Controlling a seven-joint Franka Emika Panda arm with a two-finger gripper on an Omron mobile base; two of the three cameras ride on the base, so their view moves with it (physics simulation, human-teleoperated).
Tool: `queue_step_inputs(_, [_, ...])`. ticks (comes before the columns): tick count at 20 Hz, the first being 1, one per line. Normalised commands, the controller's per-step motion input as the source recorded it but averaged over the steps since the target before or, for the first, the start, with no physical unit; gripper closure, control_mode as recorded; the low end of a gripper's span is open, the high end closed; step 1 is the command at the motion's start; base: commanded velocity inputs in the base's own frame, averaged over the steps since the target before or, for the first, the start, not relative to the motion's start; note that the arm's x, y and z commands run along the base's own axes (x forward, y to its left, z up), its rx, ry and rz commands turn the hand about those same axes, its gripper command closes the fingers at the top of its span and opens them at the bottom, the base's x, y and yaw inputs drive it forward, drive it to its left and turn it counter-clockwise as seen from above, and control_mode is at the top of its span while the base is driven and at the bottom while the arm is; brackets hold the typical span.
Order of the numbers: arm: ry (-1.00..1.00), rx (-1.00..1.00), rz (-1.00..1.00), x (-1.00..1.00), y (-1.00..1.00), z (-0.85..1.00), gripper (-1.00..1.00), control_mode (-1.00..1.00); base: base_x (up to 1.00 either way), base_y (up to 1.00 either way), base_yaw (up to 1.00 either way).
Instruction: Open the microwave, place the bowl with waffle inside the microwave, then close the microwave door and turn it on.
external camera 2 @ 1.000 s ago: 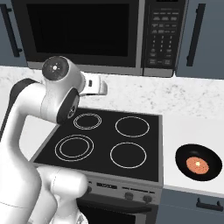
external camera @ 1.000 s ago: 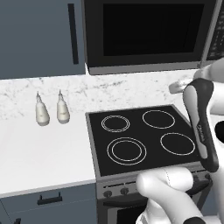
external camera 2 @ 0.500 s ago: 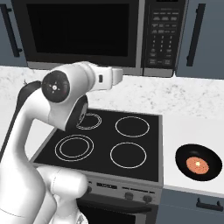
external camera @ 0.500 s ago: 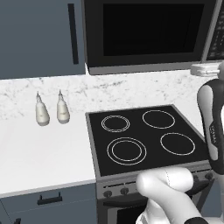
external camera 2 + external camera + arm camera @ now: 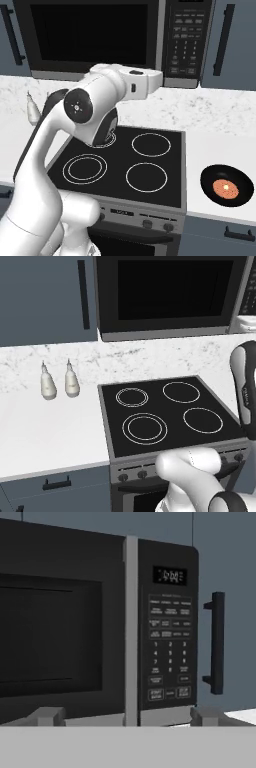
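The microwave (image 5: 170, 296) hangs above the cooktop with the microwave door (image 5: 95, 37) shut. Its keypad strip (image 5: 186, 45) runs down the right side. In the hand view the microwave (image 5: 65, 627) fills the left, with the keypad (image 5: 170, 647) straight ahead. My gripper (image 5: 127, 717) is open, one fingertip (image 5: 47, 716) low under the door and the other under the keypad's right edge, and nothing is between them. The white hand (image 5: 147, 80) is raised in front of the microwave's lower right. The black bowl (image 5: 226, 186) with the orange waffle sits on the counter right of the cooktop.
A black four-ring cooktop (image 5: 167, 411) lies below the hand. Two pale bottles (image 5: 60, 381) stand on the white counter (image 5: 45, 441) to the left. Blue-grey cabinets with black handles (image 5: 216, 643) flank the microwave.
The arm has swung up and to the right, lifting the hand from above the cooktop to the front of the microwave. The jaws stayed open. The bowl has not moved.
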Motion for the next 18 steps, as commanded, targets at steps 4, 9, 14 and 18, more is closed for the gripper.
queue_step_inputs(4, [-0.02,0.0,0.0,0.31,-0.45,0.0,-1.0,-1.0,0.0,0.0,0.0])
queue_step_inputs(9, [0.0,0.0,0.07,0.34,-0.1,0.0,-1.0,-1.0,0.0,0.0,0.0])
queue_step_inputs(14, [0.0,0.05,0.12,0.37,0.0,0.0,-1.0,-1.0,0.0,0.0,0.0])
queue_step_inputs(18, [0.0,0.08,0.15,0.36,-0.03,0.0,-1.0,-1.0,0.0,0.0,0.0])
